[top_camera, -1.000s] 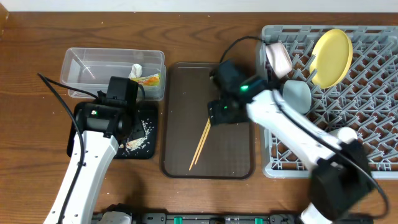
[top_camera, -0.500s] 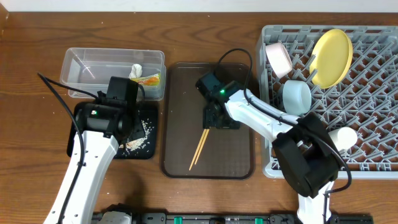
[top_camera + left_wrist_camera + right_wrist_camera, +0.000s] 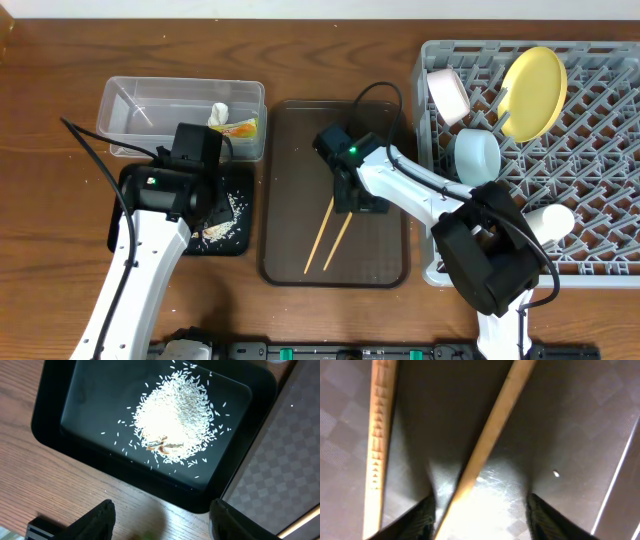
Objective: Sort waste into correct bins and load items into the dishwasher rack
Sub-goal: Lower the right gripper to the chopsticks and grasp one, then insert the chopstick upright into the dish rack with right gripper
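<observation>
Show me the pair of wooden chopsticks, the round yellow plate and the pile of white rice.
Pair of wooden chopsticks [image 3: 318,238]: overhead view, mid-shaft of the left stick.
Round yellow plate [image 3: 533,78]: overhead view, centre of its face.
Pile of white rice [image 3: 172,420]: left wrist view, middle of the heap.

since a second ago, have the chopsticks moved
Yes. One chopstick has shifted right across the tray, toward the rack; the other lies where it was.
</observation>
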Available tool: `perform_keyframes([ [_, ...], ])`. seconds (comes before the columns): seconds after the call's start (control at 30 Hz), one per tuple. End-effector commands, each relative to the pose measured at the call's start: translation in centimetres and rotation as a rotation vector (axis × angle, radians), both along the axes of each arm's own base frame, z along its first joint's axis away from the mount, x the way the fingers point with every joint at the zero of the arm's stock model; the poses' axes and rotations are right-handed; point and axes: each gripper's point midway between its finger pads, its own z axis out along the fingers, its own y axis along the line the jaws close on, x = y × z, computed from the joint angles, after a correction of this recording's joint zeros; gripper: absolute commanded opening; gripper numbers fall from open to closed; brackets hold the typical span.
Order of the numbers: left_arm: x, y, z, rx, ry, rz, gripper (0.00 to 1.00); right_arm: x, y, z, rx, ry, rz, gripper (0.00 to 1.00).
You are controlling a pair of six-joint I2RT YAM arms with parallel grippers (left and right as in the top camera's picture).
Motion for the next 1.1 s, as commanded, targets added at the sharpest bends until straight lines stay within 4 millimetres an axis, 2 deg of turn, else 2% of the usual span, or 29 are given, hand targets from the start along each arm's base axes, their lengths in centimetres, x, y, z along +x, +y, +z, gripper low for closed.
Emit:
perform_keyframes([
  [0.0, -0.1, 0.3, -0.2, 0.010, 0.008, 0.019, 0.64, 0.0, -0.2, -0.3, -0.021, -0.007, -0.011, 0.40],
  [0.1, -0.1, 0.3, -0.2, 0.010, 0.008, 0.019, 0.64, 0.0, -0.2, -0.3, -0.019, -0.005, -0.011, 0.23],
  [0.27, -0.2, 0.3, -0.2, 0.010, 0.010, 0.019, 0.64, -0.1, -0.2, -0.3, -0.019, 0.001, -0.010, 0.11],
  [0.53, -0.2, 0.3, -0.2, 0.010, 0.010, 0.019, 0.64, -0.5, 0.1, -0.3, -0.001, 0.020, -0.010, 0.01],
  [0.77, -0.2, 0.3, -0.2, 0.010, 0.010, 0.019, 0.64, -0.6, 0.5, -0.1, 0.023, 0.027, 0.006, 0.01],
  [0.9, -0.2, 0.3, -0.2, 0.010, 0.010, 0.019, 0.64, 0.1, 0.3, 2.1, 0.056, -0.005, 0.066, 0.01],
  [1.07, -0.2, 0.3, -0.2, 0.010, 0.010, 0.019, 0.64, 1.8, -1.3, 7.6, 0.132, -0.111, 0.120, 0.01],
])
